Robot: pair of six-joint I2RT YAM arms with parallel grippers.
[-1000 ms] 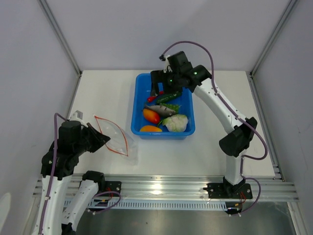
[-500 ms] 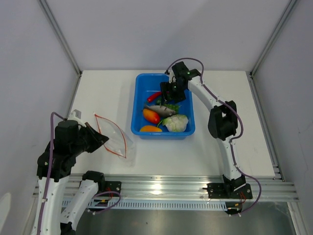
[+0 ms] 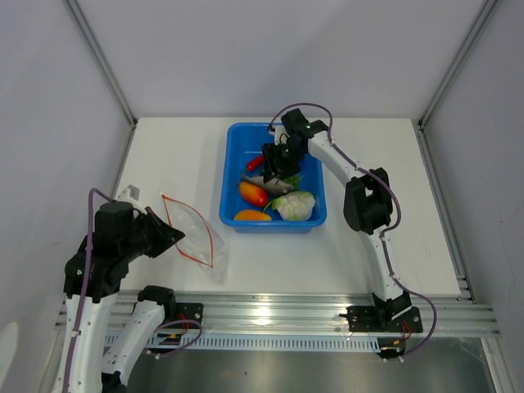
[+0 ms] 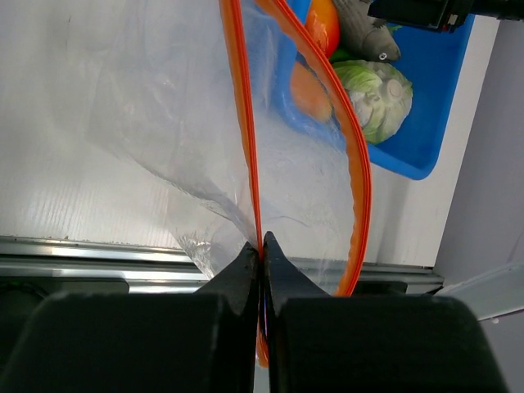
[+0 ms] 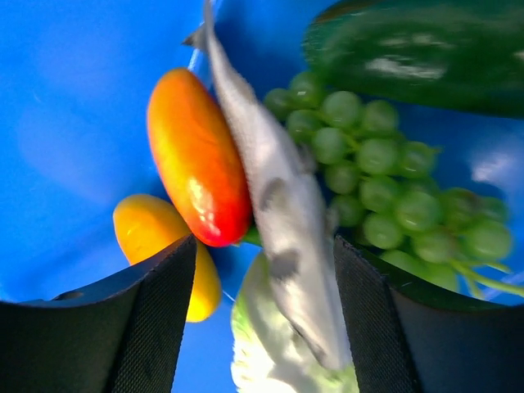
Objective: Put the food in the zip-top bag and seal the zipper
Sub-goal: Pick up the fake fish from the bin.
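The clear zip-top bag (image 3: 190, 232) hangs from my left gripper above the left front of the table, mouth open toward the bin. My left gripper (image 4: 261, 246) is shut on one side of the orange-red zipper (image 4: 246, 147). The other side of the zipper bows out to the right. My right gripper (image 5: 266, 270) is low inside the blue bin (image 3: 233, 147), open, with its fingers on either side of the grey fish (image 5: 278, 205). An orange-red piece (image 5: 196, 155) lies against the fish near the left finger (image 5: 155, 327). Green grapes (image 5: 385, 196) lie by the right one.
The bin also holds a yellow-orange piece (image 3: 251, 215), a cauliflower (image 3: 295, 205), a red chili (image 3: 255, 162) and a dark green pepper (image 5: 426, 57). Grey walls close in the table on three sides. The metal rail (image 3: 270, 315) runs along the near edge.
My right gripper has dropped from the back of the bin down over the fish, and its jaws have narrowed. The left gripper still pinches the zipper, nearly unmoved.
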